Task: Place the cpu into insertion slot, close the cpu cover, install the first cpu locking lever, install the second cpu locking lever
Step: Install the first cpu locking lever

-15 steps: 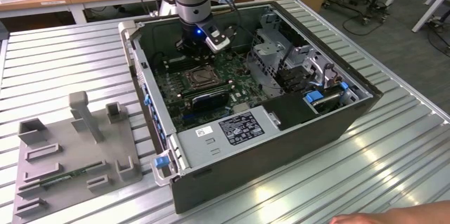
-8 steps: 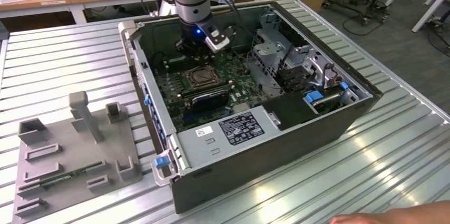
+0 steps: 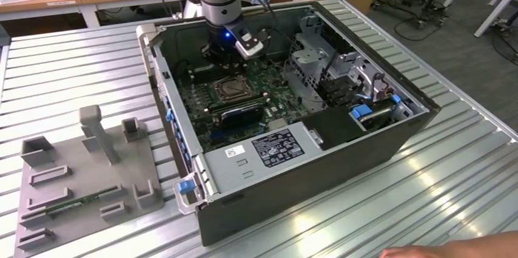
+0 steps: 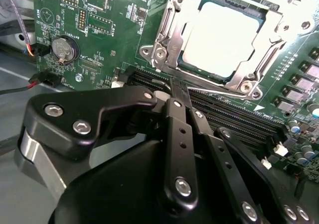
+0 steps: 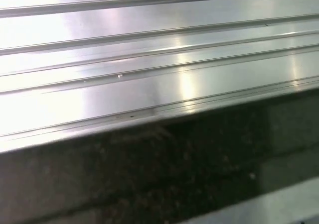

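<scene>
Looking through the second wrist view, you see the gripper [image 4: 178, 88] pinched together on nothing beside the insertion slot [image 4: 246, 87], likely for pushing, since the cpu [image 4: 227, 35] lies under the lowered cpu cover [image 4: 172, 30].

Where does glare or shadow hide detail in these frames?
In the second wrist view, glare washes the pale square cpu nearly white; in the first wrist view, bright streaks run across the ribbed metal surface, above a dark band; in the exterior view, the inside of the black computer case sits in shade.
</scene>
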Motion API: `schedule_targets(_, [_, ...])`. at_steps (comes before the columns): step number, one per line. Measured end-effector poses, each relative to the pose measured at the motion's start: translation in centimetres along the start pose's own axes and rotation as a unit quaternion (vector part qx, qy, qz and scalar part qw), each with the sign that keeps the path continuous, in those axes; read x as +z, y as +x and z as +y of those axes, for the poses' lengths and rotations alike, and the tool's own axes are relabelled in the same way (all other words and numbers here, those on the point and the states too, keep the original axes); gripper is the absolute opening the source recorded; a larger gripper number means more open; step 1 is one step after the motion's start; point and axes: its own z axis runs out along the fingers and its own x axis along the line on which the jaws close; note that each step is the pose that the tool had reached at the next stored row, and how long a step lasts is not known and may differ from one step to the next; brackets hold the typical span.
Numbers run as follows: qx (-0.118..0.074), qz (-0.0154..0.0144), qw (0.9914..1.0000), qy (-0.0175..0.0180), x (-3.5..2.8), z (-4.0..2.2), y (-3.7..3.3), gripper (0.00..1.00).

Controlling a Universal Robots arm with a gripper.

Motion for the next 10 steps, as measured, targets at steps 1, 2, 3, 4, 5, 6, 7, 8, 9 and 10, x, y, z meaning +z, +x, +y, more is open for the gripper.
schedule_targets(1, [0.0, 0.0, 1.0, 0.0, 0.0, 0.05, 0.01, 0.11])
schedule_targets(2, [0.0, 0.0, 1.0, 0.0, 0.0, 0.1, 0.03, 0.11])
schedule_targets(3, [0.0, 0.0, 1.0, 0.0, 0.0, 0.16, 0.05, 0.11])
schedule_targets(4, [0.0, 0.0, 1.0, 0.0001, -0.01, 0.19, 0.06, 0.11])
schedule_targets(5, [0.0, 0.0, 1.0, 0.0001, -0.01, 0.2, 0.07, 0.11])
schedule_targets(6, [0.0, 0.0, 1.0, 0.0001, -0.01, 0.2, 0.07, 0.11])
schedule_targets(7, [0.0, 0.0, 1.0, 0.0001, -0.01, 0.2, 0.07, 0.11])
schedule_targets(8, [0.0, 0.0, 1.0, 0.0, -0.01, 0.2, 0.07, 0.11])
schedule_targets(9, [0.0, 0.0, 1.0, 0.0, -0.01, 0.2, 0.07, 0.11])
schedule_targets(10, [0.0, -0.0001, 1.0, 0.0, -0.01, 0.2, 0.09, 0.11])
